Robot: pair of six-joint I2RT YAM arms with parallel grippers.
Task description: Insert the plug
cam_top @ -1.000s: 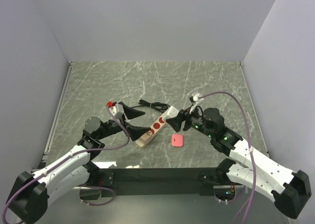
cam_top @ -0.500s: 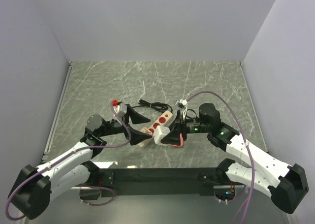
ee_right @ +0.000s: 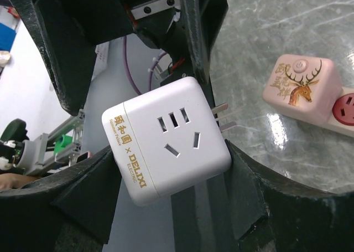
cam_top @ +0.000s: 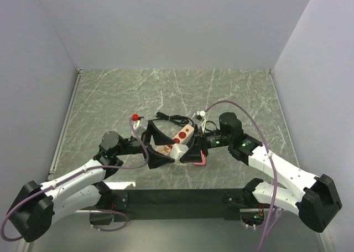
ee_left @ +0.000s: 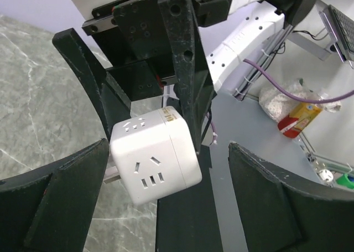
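Observation:
The plug (ee_right: 171, 138) is a white cube adapter with two metal prongs; my right gripper (ee_right: 172, 171) is shut on its sides and holds it above the table. In the top view the plug (cam_top: 178, 151) hangs between the two arms, over the near end of the pink power strip (cam_top: 183, 134). My left gripper (ee_left: 166, 199) is open, its fingers (ee_left: 61, 196) standing wide on either side of the plug (ee_left: 155, 155) without pressing it. The prongs point toward the left finger. The strip's pink end with a deer picture (ee_right: 301, 88) lies on the table beyond.
A small pink object (cam_top: 200, 161) lies on the marble under my right gripper. The strip's black cable (cam_top: 174, 119) is coiled behind it. Grey walls close the table on three sides.
My right gripper has carried the plug left and nearer, toward the left arm. My left gripper has moved right until its open fingers stand around the plug.

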